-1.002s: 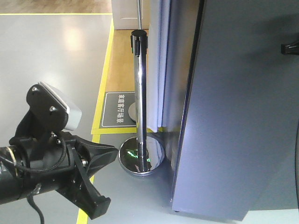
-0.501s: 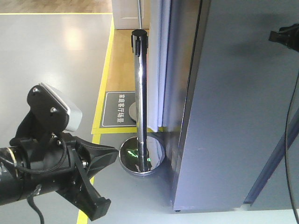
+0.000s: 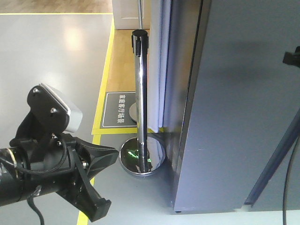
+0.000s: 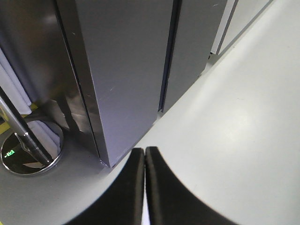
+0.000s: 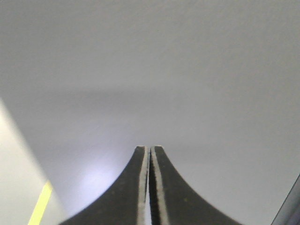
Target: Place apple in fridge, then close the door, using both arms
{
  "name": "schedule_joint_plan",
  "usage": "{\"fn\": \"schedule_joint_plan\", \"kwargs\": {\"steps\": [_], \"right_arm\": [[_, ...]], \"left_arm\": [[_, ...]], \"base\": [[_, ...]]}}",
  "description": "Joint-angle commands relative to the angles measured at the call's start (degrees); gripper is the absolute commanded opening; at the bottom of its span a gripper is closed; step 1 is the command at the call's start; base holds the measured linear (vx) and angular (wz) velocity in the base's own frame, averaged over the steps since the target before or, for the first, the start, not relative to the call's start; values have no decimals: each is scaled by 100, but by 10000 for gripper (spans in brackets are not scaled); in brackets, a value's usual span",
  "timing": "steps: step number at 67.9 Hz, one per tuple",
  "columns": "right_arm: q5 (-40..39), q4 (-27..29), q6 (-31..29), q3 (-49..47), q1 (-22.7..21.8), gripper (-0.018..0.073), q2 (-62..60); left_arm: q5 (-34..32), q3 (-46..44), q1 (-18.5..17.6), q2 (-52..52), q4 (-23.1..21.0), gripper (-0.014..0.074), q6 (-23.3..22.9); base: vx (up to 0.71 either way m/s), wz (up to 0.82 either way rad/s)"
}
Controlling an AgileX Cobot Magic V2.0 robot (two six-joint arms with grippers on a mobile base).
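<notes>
Leftmost in the front view, the left gripper (image 3: 101, 180) sits low over the grey floor (image 3: 47, 61), its black fingers pressed together and grasping nothing; the left wrist view shows the same two fingers (image 4: 136, 187) meeting along one thin seam. Above it stands a black bracket with a grey-white block (image 3: 63, 110) on top, and loose black cable loops around the arm. Behind the gripper a yellow line (image 3: 104, 84) runs along the floor, and beside it lies a dark floor sign (image 3: 119, 108) with white characters. Next to the right comes a chrome barrier post (image 3: 140, 98) with a black cap, upright on its round mirror-like base (image 3: 142, 158), which stands just beside the fridge's lower corner. Pale curtain folds (image 3: 161, 65) hang behind the post. Further right, the fridge (image 3: 234, 103) fills the picture as a tall dark grey face; its door (image 3: 180, 93) lies flush with the body, so it looks closed. The apple cannot be seen in any view, so where it lies cannot be told. At the far right edge, a black part of the right gripper (image 3: 291, 57) shows against the fridge face. The right wrist view has the right gripper's fingers (image 5: 140, 187) clenched together on nothing, pointing at a plain grey surface very near.
</notes>
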Motion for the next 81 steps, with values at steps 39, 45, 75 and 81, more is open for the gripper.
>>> {"fn": "schedule_joint_plan", "kwargs": {"steps": [39, 45, 75, 81], "right_arm": [[-1243, -134, 894, 1662, -4, -2, -3035], [-1557, -134, 977, 1996, -4, -2, -3377], [-130, -134, 835, 3067, 602, -2, -3624], [125, -134, 524, 3079, 760, -2, -3590]], "left_arm": [[-376, -145, 0, -90, -45, -6, -47], [-376, -145, 0, -90, -45, -6, -47], [-376, -145, 0, -90, -45, -6, -47], [-376, -145, 0, -90, -45, -6, -47]], "base": [[0, 0], [0, 0], [0, 0], [0, 0]]}}
